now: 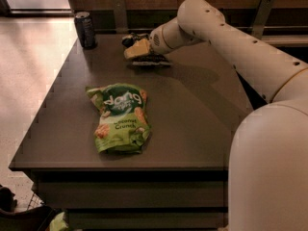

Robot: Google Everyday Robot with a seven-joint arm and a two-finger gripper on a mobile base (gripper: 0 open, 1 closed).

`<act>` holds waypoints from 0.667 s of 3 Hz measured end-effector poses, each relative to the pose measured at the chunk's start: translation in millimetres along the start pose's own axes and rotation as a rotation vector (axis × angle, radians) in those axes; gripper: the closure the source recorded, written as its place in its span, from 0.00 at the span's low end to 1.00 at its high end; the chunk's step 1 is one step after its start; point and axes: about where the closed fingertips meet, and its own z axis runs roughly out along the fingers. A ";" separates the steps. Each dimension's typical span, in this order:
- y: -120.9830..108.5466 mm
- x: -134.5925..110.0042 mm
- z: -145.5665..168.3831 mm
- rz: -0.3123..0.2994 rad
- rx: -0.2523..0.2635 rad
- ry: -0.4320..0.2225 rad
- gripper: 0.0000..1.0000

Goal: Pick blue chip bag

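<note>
The blue chip bag (pixel 153 60) lies flat at the far middle of the dark table (pixel 192 119), and its dark near edge and far left end show around the gripper. My gripper (pixel 134 46) is at the far end of the white arm (pixel 226 37), right over the bag's left part and close to it or touching it. The bright green bag (pixel 119 117) with white lettering lies flat on the near left of the table, well apart from the gripper.
A dark drink can (pixel 85 30) stands upright at the far left corner of the table. The robot's white body (pixel 269 167) fills the near right. A wooden wall and rail run behind the table. Tiled floor lies to the left.
</note>
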 end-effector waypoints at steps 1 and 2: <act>1.4 0.6 3.0 0.000 -0.003 0.001 0.49; 2.8 1.7 5.8 -0.001 -0.006 0.004 0.72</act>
